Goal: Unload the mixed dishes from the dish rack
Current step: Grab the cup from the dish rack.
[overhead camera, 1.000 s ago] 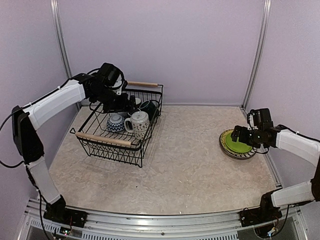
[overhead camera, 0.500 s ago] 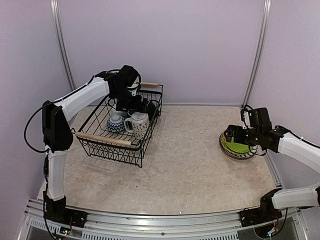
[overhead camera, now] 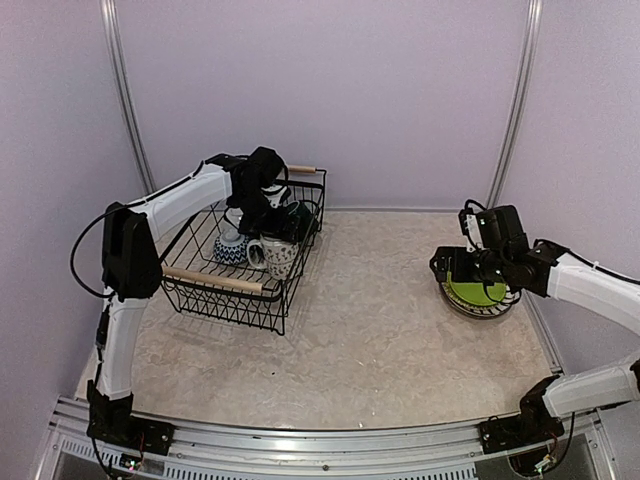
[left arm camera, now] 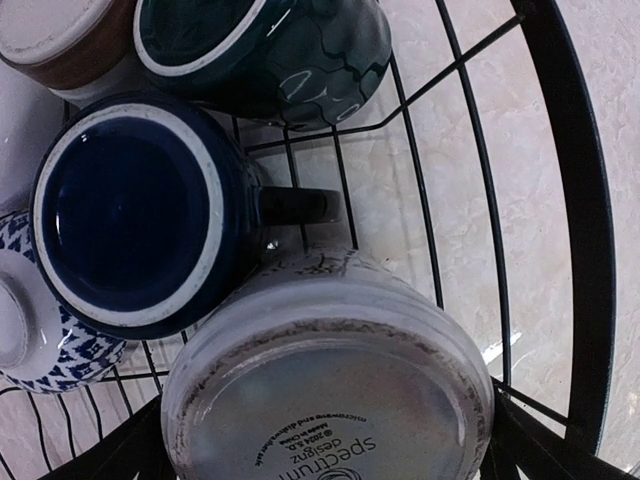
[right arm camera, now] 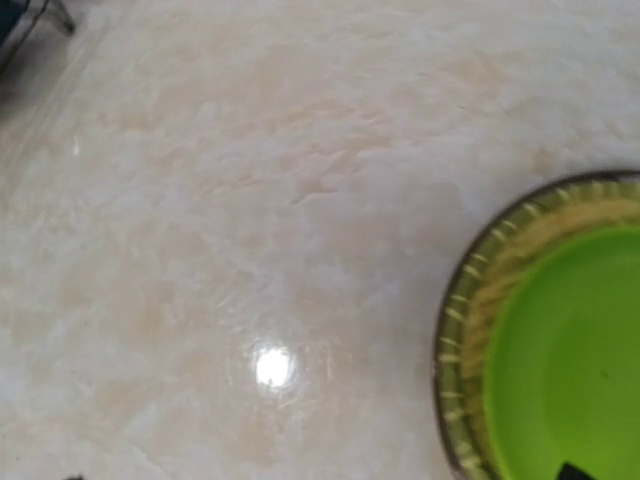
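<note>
**Dish rack** [overhead camera: 232, 300]: a black wire basket with two wooden handles [overhead camera: 212, 281]. It stands on the tabletop [overhead camera: 370, 330] at ten o'clock in the overhead view, and its load is crowded toward its own two-o'clock corner.

**Rack contents, left wrist view**
- The patterned white mug [left arm camera: 330, 400] lies tipped at six o'clock, its printed base facing the camera.
- The navy mug [left arm camera: 125, 215] is just beside it at ten o'clock. Its base faces the camera and its handle points to three o'clock.
- The teal mug [left arm camera: 270, 45] lies on its side at twelve o'clock.
- A brown-banded cup [left arm camera: 60, 35] sits in the eleven-o'clock corner.
- The blue-and-white bowl [left arm camera: 50, 350] shows at the nine-o'clock edge.

**Left arm** [overhead camera: 180, 200]: it reaches over the rack's far rim, and the left jaws point down among the mugs. They are spread wide. Dark finger edges flank the white mug's base at the lower corners of the wrist view, but whether they touch it cannot be told.

**Unloaded dishes:** the lime green plate [right arm camera: 570, 370] lies on the woven yellow plate [right arm camera: 468, 330]. The stack sits at three o'clock on the tabletop, well apart from the rack.

**Right arm** [overhead camera: 590, 285]: the right jaws hang over the stack's nine-o'clock edge, parted fully and gripping nothing. Only slivers of the tips reach the bottom edge of the right wrist view.
</note>
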